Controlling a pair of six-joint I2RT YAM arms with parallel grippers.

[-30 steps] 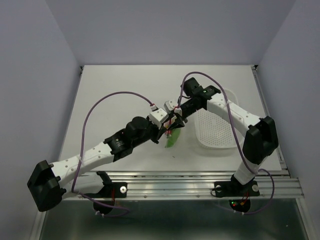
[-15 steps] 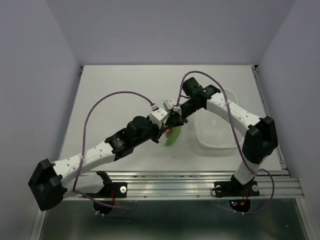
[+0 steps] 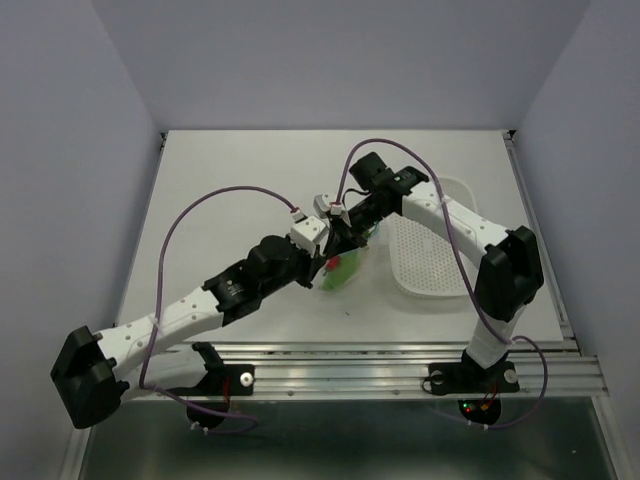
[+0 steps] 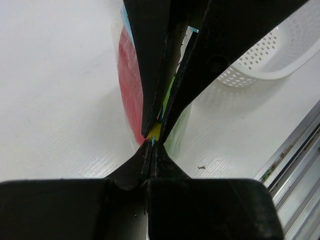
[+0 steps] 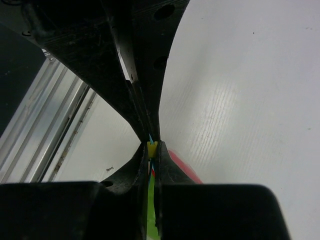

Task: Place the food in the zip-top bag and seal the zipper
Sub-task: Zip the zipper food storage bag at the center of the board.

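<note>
As left gripper (image 4: 152,146) and right gripper (image 5: 152,150) pinch the zipper (image 5: 151,138), basket (image 4: 260,70) lies near.

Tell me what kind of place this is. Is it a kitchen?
Probably a robot lab booth, not a kitchen: plain grey walls box in a white table, and a left arm and right arm are bolted to a metal rail.

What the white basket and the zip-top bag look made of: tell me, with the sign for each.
White basket: looks like rigid moulded plastic, slightly glossy; it has regular rows of small holes and a smooth rim. Zip-top bag: seemingly thin clear plastic film, since the red and green contents show through it.
</note>
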